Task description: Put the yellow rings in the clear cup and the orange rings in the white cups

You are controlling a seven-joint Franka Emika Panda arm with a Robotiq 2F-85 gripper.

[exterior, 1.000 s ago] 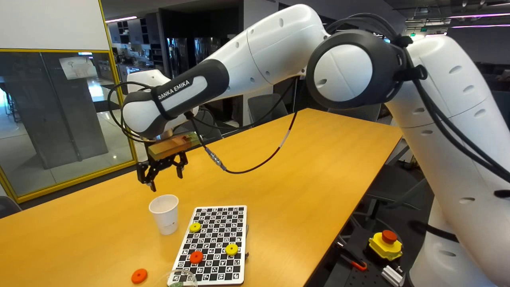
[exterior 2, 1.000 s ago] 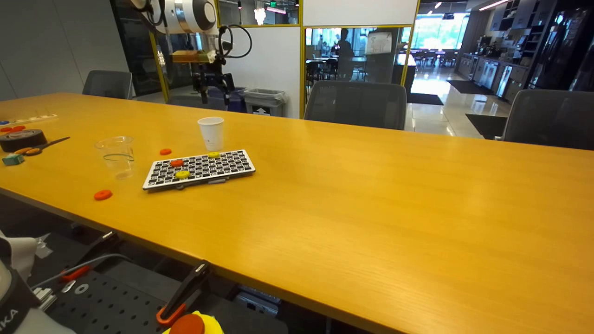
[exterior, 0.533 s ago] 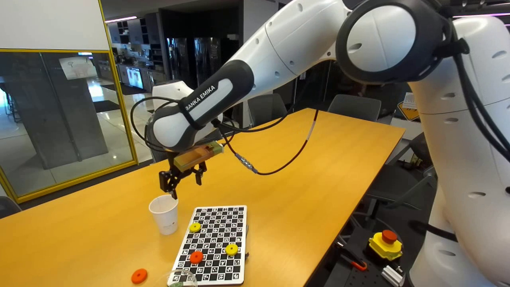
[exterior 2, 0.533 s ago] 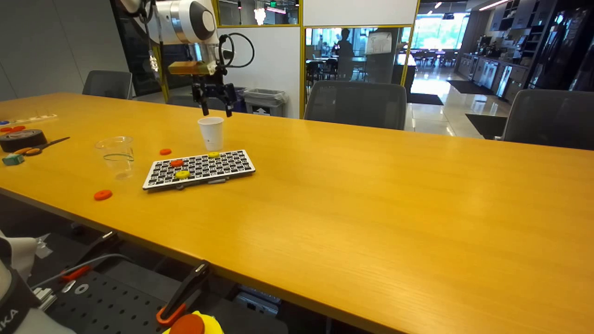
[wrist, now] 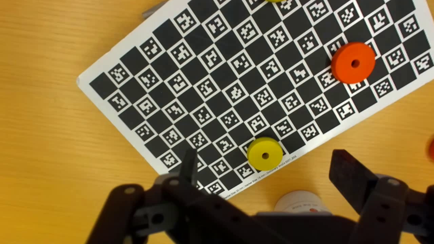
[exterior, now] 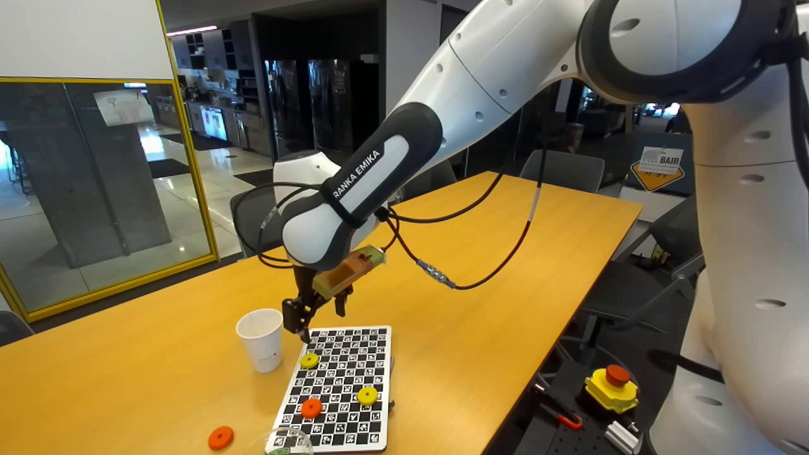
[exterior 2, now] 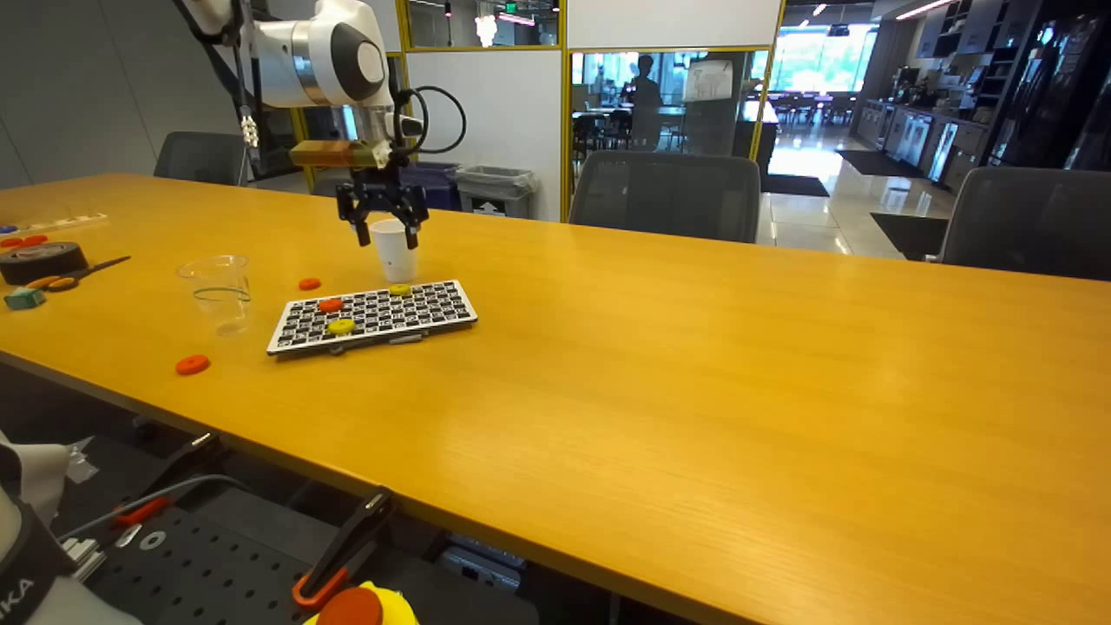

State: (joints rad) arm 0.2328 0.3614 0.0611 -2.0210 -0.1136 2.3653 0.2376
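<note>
A yellow ring (exterior: pixel 310 361) lies on the checkered board's edge near the white cup; it shows between my fingers in the wrist view (wrist: pixel 259 150). Another yellow ring (exterior: pixel 367 396) and an orange ring (exterior: pixel 311 408) lie farther along the board. One orange ring (exterior 2: pixel 309 284) lies on the table behind the board, another orange ring (exterior 2: pixel 193 365) in front of the clear cup. The white cup (exterior: pixel 260 341) stands upright beside the board. The clear cup (exterior 2: pixel 221 295) stands at the board's other end. My gripper (exterior: pixel 323 323) is open and empty above the board's cup-side end.
The checkered board (exterior 2: pixel 382 317) lies on the wooden table (exterior 2: pixel 694 365). A black tape roll (exterior 2: pixel 42 262), scissors (exterior 2: pixel 65 282), a green block (exterior 2: pixel 24 299) and more red-orange rings (exterior 2: pixel 35 240) lie at the far left. Chairs stand along the table.
My gripper has come down and moved from behind the white cup to over the board's end near the yellow ring. It has stayed open. The rings and cups have not moved.
</note>
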